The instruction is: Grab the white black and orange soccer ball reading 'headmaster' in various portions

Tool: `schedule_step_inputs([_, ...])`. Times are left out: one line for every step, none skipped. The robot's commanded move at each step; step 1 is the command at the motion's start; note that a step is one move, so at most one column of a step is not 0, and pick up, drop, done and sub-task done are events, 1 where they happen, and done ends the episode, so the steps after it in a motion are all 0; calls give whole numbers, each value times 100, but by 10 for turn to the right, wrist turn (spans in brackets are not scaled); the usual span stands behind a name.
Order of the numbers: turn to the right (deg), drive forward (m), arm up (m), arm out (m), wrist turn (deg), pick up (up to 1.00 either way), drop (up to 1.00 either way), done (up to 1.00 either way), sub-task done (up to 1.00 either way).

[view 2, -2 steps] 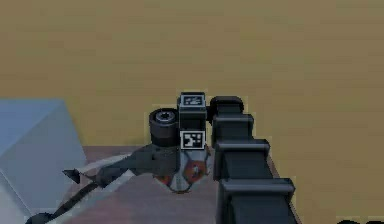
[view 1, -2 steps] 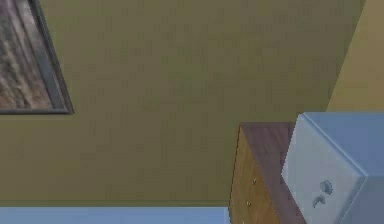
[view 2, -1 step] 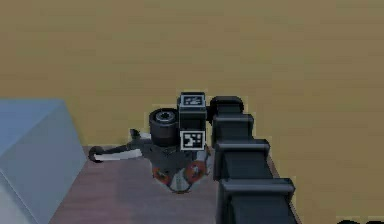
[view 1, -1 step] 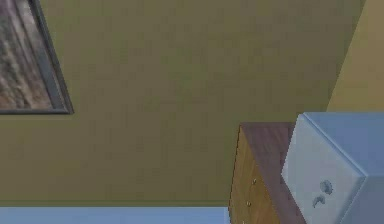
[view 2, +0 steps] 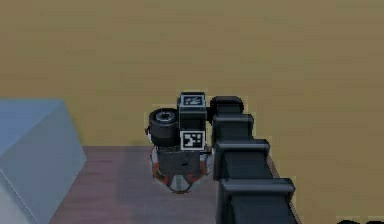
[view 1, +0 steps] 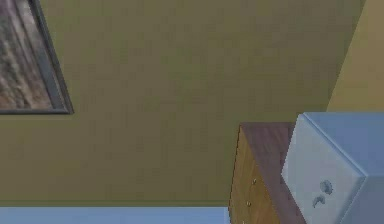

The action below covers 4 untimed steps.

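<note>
Orange-tinged pale blob (view 2: 180, 181) sits right at the jaws, wooden top (view 2: 110, 185) behind

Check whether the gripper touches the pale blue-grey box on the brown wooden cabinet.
Apart: the arm side view shows bare brown cabinet top between the gripper and the box.
</note>
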Motion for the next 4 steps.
schedule_step_inputs([0,0,-18,0,0,0,0,0,0])
schedule_step_inputs([0,0,0,0,0,100,0,0,0])
schedule_step_inputs([0,0,10,0,0,0,0,0,0])
schedule_step_inputs([0,0,0,0,0,0,0,100,0])
